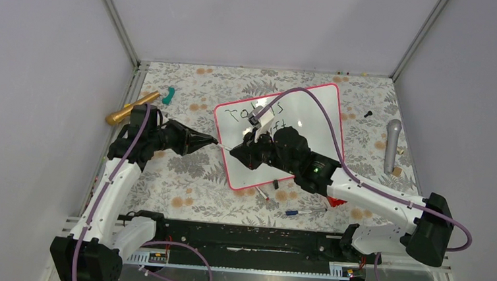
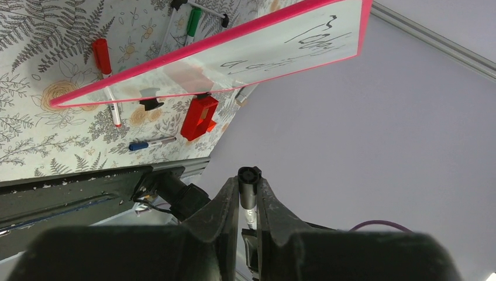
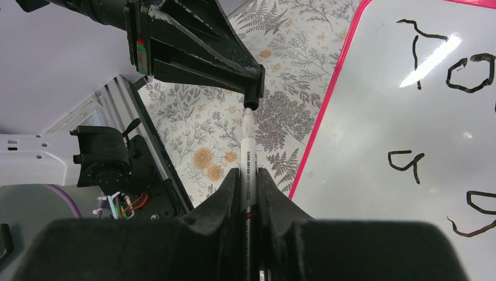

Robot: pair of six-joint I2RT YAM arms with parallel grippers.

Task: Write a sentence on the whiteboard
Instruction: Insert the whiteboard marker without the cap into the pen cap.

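L gripper [image 1: 214,141] pinching blk cap [image 2: 248,174], R gripper [image 3: 248,173] clamped on marker [image 3: 248,140], marker end meeting cap, beside whiteboard [image 1: 320,119], sentence [image 3: 416,58] on it

"To…" — black handwriting [image 3: 416,58] on whiteboard [image 3: 374,88]

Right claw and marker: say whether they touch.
Touching. Right wrist view: the right claw is shut on the marker, pressing its barrel from both sides.

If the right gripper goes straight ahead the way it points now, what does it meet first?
The left gripper, probably: its black cap sits at the tip of the marker that the right gripper holds.
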